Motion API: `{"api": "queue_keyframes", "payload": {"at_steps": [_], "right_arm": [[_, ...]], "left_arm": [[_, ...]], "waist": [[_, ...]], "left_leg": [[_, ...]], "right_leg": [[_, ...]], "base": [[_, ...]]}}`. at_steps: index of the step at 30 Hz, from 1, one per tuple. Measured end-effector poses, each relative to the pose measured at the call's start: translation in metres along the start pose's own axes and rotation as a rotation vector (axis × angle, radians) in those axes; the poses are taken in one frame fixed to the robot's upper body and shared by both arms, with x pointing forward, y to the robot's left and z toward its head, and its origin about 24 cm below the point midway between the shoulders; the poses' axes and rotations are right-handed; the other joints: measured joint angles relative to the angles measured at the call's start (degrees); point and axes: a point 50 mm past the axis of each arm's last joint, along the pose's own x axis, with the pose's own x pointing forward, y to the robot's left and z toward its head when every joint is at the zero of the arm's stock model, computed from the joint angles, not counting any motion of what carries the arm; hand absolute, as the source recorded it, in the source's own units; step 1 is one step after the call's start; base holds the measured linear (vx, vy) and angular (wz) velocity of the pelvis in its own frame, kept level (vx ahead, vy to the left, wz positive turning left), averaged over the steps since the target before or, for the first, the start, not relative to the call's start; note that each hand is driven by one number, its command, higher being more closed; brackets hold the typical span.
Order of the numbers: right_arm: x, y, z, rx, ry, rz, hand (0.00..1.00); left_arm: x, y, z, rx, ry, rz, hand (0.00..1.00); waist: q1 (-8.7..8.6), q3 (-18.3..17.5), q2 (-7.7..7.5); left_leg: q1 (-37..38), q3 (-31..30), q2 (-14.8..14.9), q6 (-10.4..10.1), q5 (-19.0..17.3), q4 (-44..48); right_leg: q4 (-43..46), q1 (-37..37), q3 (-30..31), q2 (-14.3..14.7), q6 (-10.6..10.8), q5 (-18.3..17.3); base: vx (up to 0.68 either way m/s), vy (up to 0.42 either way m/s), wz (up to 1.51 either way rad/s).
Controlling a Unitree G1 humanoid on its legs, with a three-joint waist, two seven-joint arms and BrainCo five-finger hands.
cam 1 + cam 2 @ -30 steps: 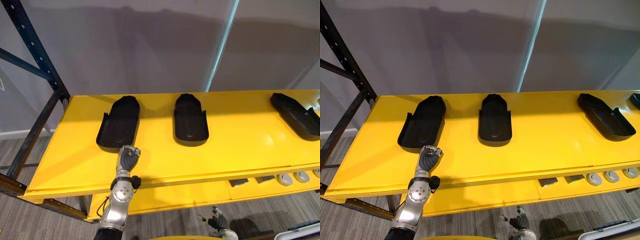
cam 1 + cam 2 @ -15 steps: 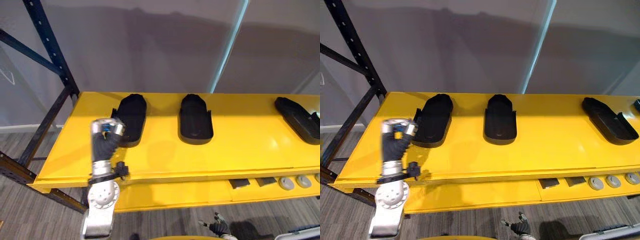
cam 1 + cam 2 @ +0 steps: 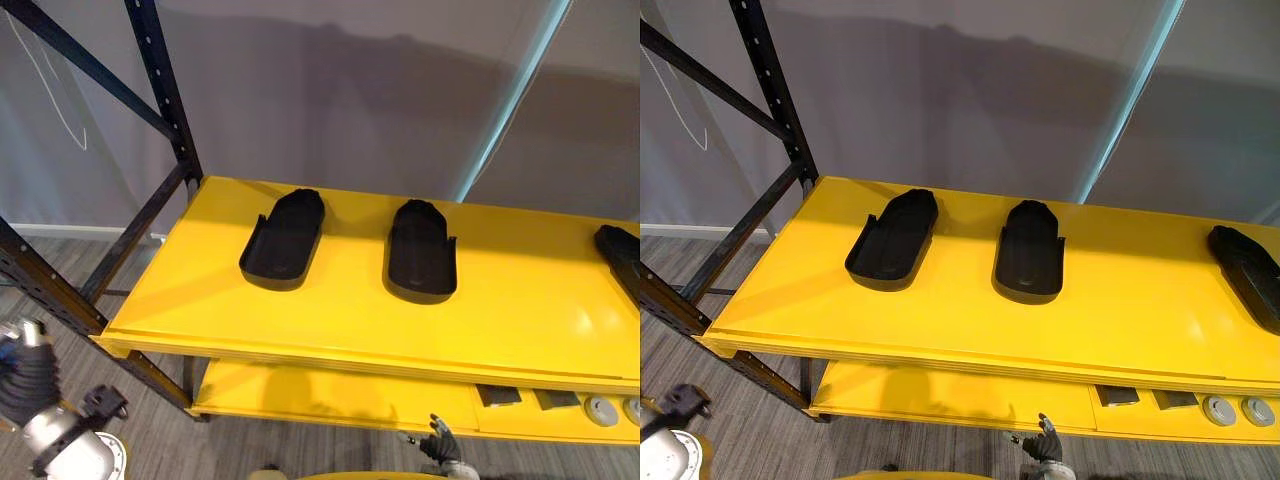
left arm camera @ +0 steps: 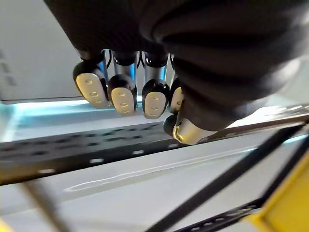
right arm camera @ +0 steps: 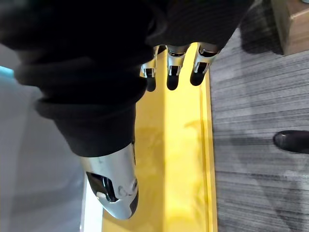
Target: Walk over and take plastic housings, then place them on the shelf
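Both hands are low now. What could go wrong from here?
1. The left robot hand hangs beside the black rack beam; swinging up, it may strike the beam.
2. The right robot hand is below the shelf edge; lifting straight up, it could knock that edge.
3. A careless reach could push a housing back.

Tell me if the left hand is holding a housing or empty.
Empty: in its wrist view the left hand is curled on nothing, and the housings lie on the yellow shelf.

Bright even light; glare on shelf (image 3: 520, 300) (soft shadows on wall (image 3: 350, 100)).
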Motion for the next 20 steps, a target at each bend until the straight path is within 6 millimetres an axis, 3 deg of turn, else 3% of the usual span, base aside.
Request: {"api": "queue_keyframes", "payload": {"at_steps": [2, 3, 6, 9, 15, 20], "right_arm": [[0.000, 0.003, 0.002, -0.020, -0.006, 0.018, 0.00], [0.000, 0.004, 0.001, -0.024, -0.004, 0.023, 0.00], [0.000, 0.004, 0.001, -0.025, -0.001, 0.023, 0.00], [0.000, 0.004, 0.000, -0.023, 0.000, 0.022, 0.00], [0.001, -0.003, 0.000, -0.003, 0.004, -0.007, 0.00], [0.002, -0.005, 0.000, 0.005, 0.007, -0.027, 0.00]], "left_arm": [[-0.018, -0.010, -0.054, 0.074, 0.257, -0.097, 1.00], [-0.033, -0.018, -0.082, 0.109, 0.397, -0.168, 0.00], [-0.063, -0.030, -0.123, 0.148, 0.620, -0.268, 0.00], [-0.081, -0.036, -0.144, 0.169, 0.747, -0.316, 0.00], [-0.095, -0.052, -0.157, 0.162, 0.847, -0.365, 0.00], [-0.104, -0.065, -0.161, 0.185, 0.877, -0.431, 0.00]], "waist": [[-0.01, 0.03, -0.09], [-0.05, 0.04, -0.10], [-0.04, 0.07, -0.03], [-0.12, 0.11, 0.06], [-0.21, 0.56, 1.83], [-0.32, 0.95, 2.33]], "left_leg": [[-0.48, 0.14, 0.01, 0.22, -1.15, 1.82], [-0.41, 0.27, -0.13, 0.35, -1.20, 2.22], [-0.40, 0.77, -0.27, 0.46, -1.96, 3.16], [-0.23, 1.06, -0.48, 0.45, -2.17, 3.20], [0.70, 1.30, -1.27, 0.53, -2.20, 2.60], [2.73, 1.94, -1.53, 0.45, -1.88, 0.56]], "right_leg": [[0.06, 0.32, 0.05, 0.05, -0.22, -0.18], [0.33, 0.33, 0.16, -0.38, -0.13, -0.38], [1.14, 0.09, 0.68, -0.67, -0.07, -0.97], [1.88, -0.21, 0.91, -0.97, 0.15, -1.63], [1.81, -0.02, 1.05, -1.74, 0.38, -1.91], [1.26, 0.94, 1.36, -1.81, 0.39, -1.90]], "base": [[0.01, 0.019, -0.02], [0.02, 0.042, -0.04], [0.03, 0.032, -0.07], [0.03, 0.015, -0.05], [0.05, 0.014, 0.00], [0.02, -0.001, -0.05]]}}
